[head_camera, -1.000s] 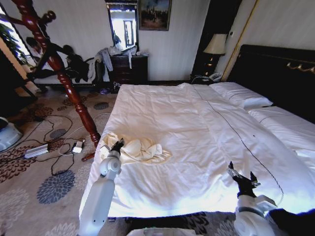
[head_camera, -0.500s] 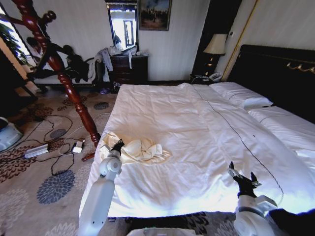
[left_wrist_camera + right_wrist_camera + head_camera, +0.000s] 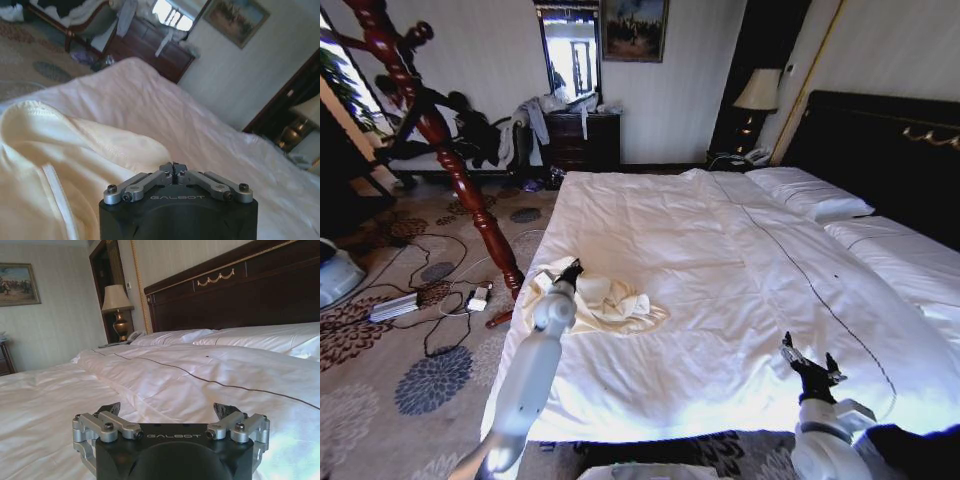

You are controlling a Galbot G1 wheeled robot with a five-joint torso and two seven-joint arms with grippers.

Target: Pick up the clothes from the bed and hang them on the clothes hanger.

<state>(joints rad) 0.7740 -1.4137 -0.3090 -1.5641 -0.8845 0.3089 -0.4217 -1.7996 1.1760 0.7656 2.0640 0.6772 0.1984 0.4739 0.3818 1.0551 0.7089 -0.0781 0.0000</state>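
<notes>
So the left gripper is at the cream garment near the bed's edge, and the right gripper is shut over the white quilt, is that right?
Not quite. The right gripper is open, its fingers spread wide apart, as the right wrist view shows. The rest holds: it sits over the white quilt, and the left gripper is at the cream garment near the bed's edge.

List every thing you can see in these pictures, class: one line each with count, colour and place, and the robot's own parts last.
bed: one, white quilt, black headboard, centre.
garment: one, cream, crumpled at the bed's left edge.
pillows: two, white, by the headboard.
coat stand: one, red-brown wood, left of the bed.
lamp: one, beige shade, far bedside.
dresser: one, dark wood, back wall.
painting: one, framed, back wall.
left gripper: shut, on the garment.
right gripper: open, over the bed's near edge.
</notes>
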